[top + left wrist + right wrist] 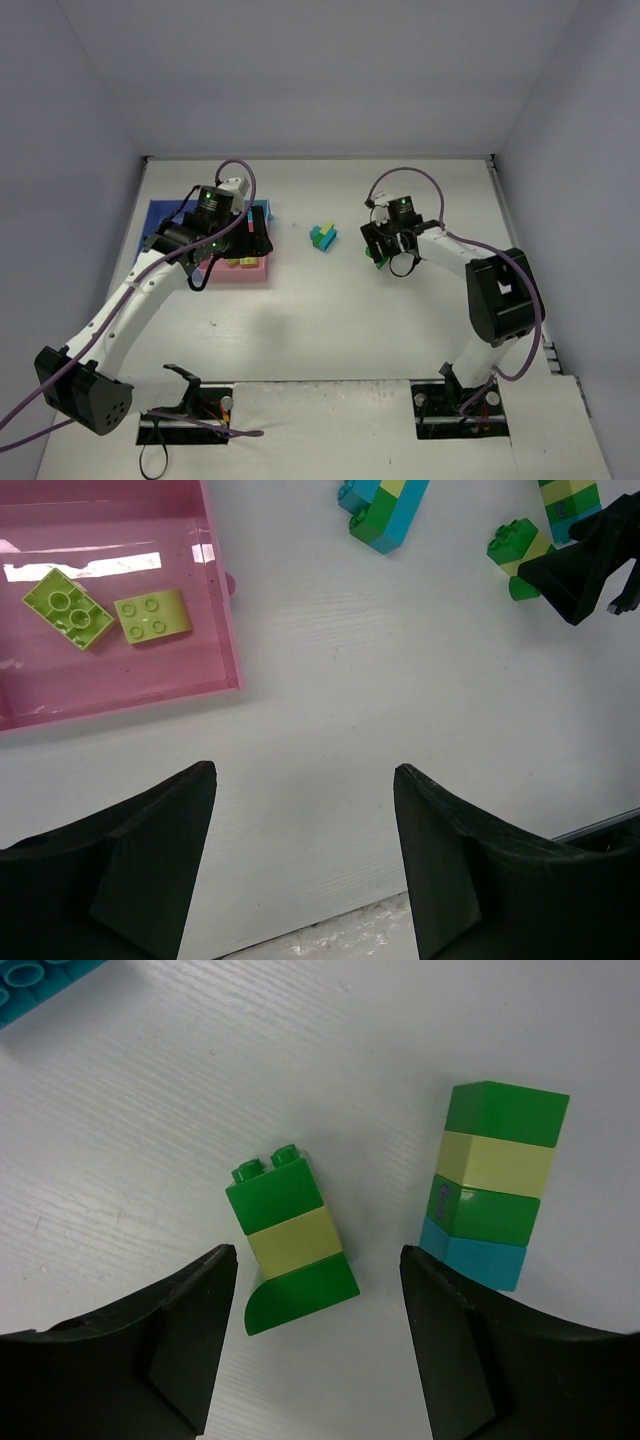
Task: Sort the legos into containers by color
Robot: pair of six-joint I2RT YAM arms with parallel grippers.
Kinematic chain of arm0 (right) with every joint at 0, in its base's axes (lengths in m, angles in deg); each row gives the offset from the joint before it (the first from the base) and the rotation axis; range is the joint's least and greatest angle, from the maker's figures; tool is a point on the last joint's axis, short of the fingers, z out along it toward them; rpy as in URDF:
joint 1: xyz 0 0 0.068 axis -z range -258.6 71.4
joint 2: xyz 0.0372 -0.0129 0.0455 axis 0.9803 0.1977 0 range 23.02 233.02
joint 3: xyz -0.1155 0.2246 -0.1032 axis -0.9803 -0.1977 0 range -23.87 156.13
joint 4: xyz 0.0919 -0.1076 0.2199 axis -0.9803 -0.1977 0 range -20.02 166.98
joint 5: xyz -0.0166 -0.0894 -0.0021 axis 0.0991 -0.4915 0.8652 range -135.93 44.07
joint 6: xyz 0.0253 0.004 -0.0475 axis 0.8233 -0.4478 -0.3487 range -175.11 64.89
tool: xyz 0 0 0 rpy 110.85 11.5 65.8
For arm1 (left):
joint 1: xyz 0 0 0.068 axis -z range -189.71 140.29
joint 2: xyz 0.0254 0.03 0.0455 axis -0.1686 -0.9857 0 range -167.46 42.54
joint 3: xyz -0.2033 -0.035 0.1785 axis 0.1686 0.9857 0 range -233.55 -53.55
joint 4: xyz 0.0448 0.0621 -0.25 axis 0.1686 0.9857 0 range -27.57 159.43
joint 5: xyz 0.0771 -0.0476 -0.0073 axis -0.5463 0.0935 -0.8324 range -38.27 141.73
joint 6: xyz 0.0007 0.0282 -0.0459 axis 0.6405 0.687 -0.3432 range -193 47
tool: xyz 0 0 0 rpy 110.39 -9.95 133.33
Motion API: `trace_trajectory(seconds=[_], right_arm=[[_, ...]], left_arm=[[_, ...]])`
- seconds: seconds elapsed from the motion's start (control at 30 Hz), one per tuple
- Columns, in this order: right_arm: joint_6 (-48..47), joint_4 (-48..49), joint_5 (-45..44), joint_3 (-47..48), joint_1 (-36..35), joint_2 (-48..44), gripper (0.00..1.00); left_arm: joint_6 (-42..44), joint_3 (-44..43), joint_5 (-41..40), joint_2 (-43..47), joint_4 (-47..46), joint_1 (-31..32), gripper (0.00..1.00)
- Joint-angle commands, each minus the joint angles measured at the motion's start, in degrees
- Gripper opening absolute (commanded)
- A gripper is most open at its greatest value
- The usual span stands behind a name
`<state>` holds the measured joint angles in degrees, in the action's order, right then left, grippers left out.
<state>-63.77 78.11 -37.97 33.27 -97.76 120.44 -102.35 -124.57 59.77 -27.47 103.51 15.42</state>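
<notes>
Two yellow-green legos (68,608) (152,615) lie in the pink container (120,680). My left gripper (302,780) hangs open over bare table just beside that tray, holding nothing. A teal, green and yellow cluster of legos (323,237) sits mid-table. My right gripper (318,1260) is open, its fingers straddling the lower end of a small green-yellow-green stack (290,1255) lying on the table, with a gap on each side. A taller green, yellow, green and teal stack (490,1185) lies just beyond the right finger (450,1340).
The blue container (160,215) adjoins the pink one (250,272) at the far left, partly hidden by the left arm. A teal brick (30,985) shows at the right wrist view's top left corner. Grey walls enclose the table.
</notes>
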Motion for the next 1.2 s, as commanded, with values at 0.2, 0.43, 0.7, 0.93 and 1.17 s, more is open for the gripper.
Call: trace_trajectory(seconds=[0.2, 0.43, 0.7, 0.93, 1.17], right_arm=[[-6.18, -0.86, 4.69, 3.68, -0.09, 3.29, 0.58], [-6.28, -0.86, 5.74, 3.76, -0.18, 5.23, 0.41], [-3.03, 0.45, 6.01, 4.11, -2.90, -4.95, 0.00], [-0.30, 0.72, 3.54, 3.41, -12.12, -18.65, 0.00], [4.36, 2.38, 5.83, 2.36, -18.81, -25.70, 0.00]], left_arm=[[1.83, -0.61, 0.84, 1.81, -1.44, 0.54, 0.65], [1.92, 0.36, 0.93, 1.82, -1.53, 0.72, 0.65], [0.52, -0.69, 3.12, 1.12, -3.19, 1.24, 0.65], [-4.23, -4.56, 10.93, -2.14, -7.41, 2.47, 0.65], [-9.50, -6.93, 15.43, -5.74, -16.19, 5.02, 0.65]])
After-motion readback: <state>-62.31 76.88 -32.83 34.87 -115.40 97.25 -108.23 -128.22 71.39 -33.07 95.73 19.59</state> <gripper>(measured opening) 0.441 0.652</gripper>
